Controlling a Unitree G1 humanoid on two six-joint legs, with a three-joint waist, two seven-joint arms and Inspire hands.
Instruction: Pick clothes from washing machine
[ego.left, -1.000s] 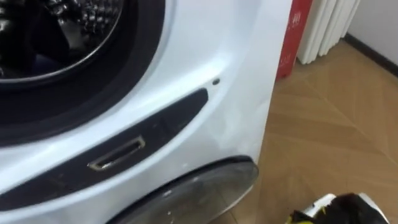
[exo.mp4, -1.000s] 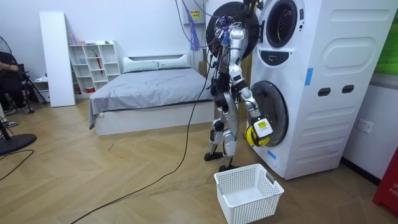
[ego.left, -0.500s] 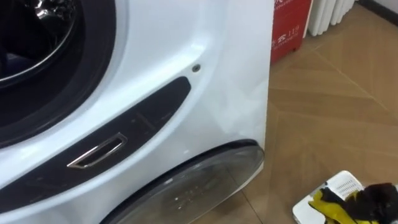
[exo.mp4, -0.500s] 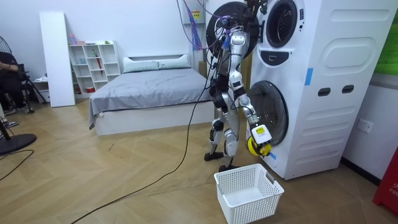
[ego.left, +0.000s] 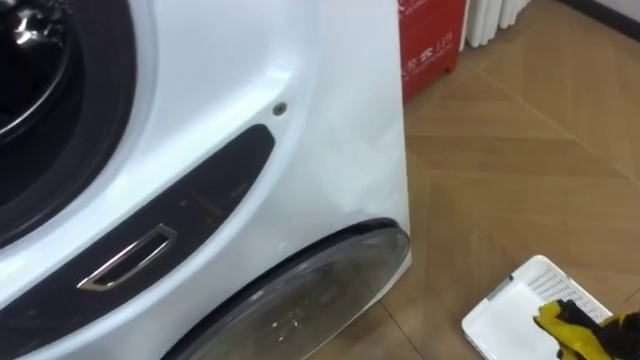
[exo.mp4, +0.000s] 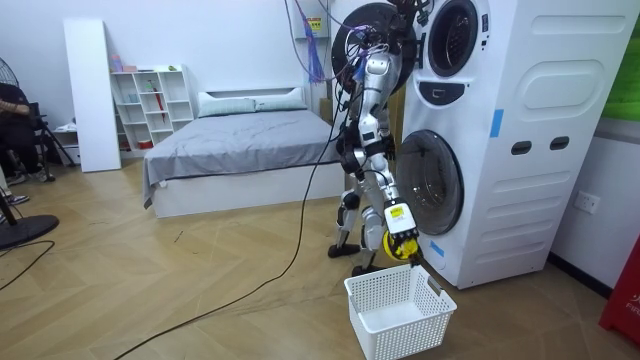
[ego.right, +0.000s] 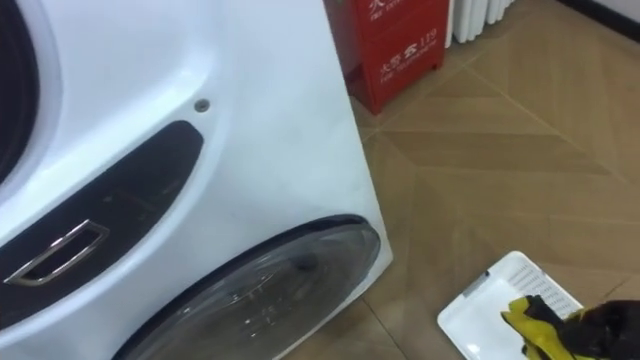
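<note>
I stand close in front of a white stacked washing machine (ego.left: 330, 130). Its upper drum opening (ego.left: 30, 90) is at my top left and its lower round glass door (ego.left: 300, 300) is shut. The upper door (exo.mp4: 372, 40) hangs open in the room view. My right hand (ego.right: 600, 325) is low at the bottom right, shut on a yellow cloth (ego.right: 535, 322). It hangs just above the near rim of a white slatted laundry basket (ego.right: 480, 305) on the floor. In the room view the right hand (exo.mp4: 398, 218) holds the yellow cloth (exo.mp4: 402, 241) over the laundry basket (exo.mp4: 400, 305).
A red box (ego.left: 432, 40) and a white ribbed panel (ego.left: 495, 15) stand past the machine's right side, on wooden floor. Behind me are a bed (exo.mp4: 240, 140) and a white shelf (exo.mp4: 150, 100). A person (exo.mp4: 15, 120) sits at the room view's left edge.
My right hand has come down with the yellow cloth from beside the lower door to just above the basket. My head has turned right, so the machine slid left in the eye view.
</note>
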